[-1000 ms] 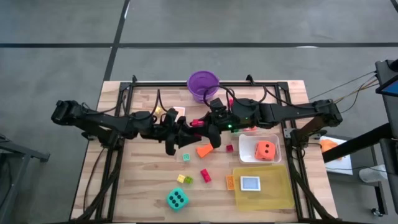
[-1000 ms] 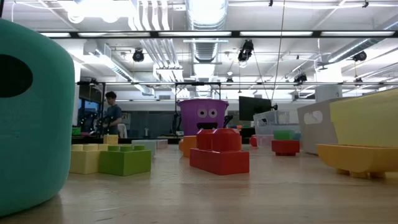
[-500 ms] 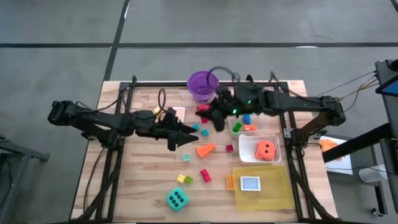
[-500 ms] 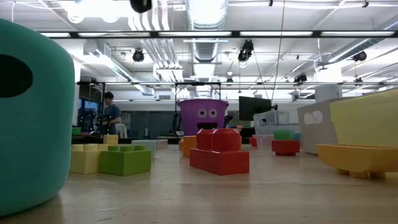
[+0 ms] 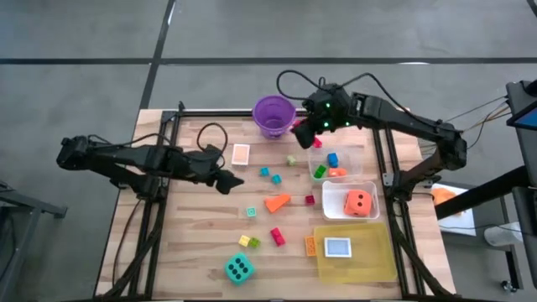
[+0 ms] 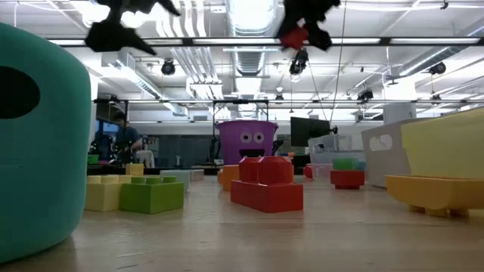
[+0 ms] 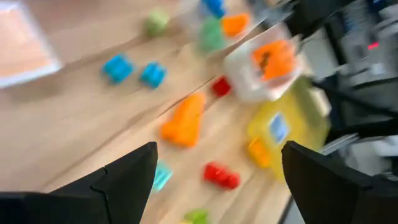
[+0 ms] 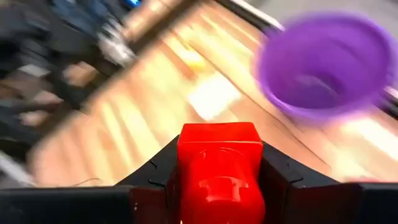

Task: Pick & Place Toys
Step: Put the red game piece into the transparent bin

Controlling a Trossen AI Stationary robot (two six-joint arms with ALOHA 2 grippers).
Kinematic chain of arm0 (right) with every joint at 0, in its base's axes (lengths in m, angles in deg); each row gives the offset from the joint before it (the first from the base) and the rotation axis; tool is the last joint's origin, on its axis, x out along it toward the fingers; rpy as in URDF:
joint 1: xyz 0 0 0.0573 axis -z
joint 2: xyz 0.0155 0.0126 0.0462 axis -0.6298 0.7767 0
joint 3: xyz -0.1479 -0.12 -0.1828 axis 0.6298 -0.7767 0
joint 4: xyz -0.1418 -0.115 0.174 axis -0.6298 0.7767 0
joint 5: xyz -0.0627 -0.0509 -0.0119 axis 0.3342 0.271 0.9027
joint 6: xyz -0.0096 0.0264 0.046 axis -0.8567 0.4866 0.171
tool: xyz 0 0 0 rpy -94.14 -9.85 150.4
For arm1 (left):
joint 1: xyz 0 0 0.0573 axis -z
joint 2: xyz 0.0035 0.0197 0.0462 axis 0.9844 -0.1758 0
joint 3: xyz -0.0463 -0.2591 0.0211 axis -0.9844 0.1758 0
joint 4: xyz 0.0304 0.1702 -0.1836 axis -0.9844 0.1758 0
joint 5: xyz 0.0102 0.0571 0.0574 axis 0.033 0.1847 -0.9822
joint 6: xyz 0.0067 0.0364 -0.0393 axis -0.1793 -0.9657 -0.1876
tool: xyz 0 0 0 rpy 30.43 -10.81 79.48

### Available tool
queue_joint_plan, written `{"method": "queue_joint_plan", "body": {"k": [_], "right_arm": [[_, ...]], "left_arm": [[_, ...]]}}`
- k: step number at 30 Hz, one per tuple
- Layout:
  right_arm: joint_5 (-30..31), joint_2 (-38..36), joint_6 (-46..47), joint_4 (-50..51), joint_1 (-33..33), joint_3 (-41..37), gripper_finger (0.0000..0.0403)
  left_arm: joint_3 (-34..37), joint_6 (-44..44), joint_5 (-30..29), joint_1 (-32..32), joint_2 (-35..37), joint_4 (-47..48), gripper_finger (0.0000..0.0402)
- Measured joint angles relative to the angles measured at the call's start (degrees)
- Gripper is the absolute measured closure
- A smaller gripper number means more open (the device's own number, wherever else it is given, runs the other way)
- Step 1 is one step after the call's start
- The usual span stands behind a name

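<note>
- Wooden table w/ toys scattered: orange wedge mid-table, teal die near front edge, orange die in a white tub.
- Right gripper up high, just beside purple bucket, fingers clamped on 1 red block.
- Left gripper left of the wedge, fingers spread apart, holding nothing.
- Yellow tray at front right holds a small card.

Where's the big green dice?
The teal die sits near the table's front edge in the high view, left of the yellow tray, just below the small yellow and green blocks.
</note>
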State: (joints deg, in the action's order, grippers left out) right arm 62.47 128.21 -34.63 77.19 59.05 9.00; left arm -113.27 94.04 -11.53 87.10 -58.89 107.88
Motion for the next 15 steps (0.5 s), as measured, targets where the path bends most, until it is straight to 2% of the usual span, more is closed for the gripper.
{"method": "queue_joint_plan", "body": {"k": [7,15], "right_arm": [[-1.16,0.0,-3.17,9.15,7.04,-8.56,0.0278],[-3.27,0.07,-1.89,6.88,6.86,-22.45,0.0278]], "left_arm": [[0.13,1.59,0.16,1.31,0.02,7.99,0.007],[0.59,3.63,0.19,1.31,-0.07,11.83,0.007]]}}
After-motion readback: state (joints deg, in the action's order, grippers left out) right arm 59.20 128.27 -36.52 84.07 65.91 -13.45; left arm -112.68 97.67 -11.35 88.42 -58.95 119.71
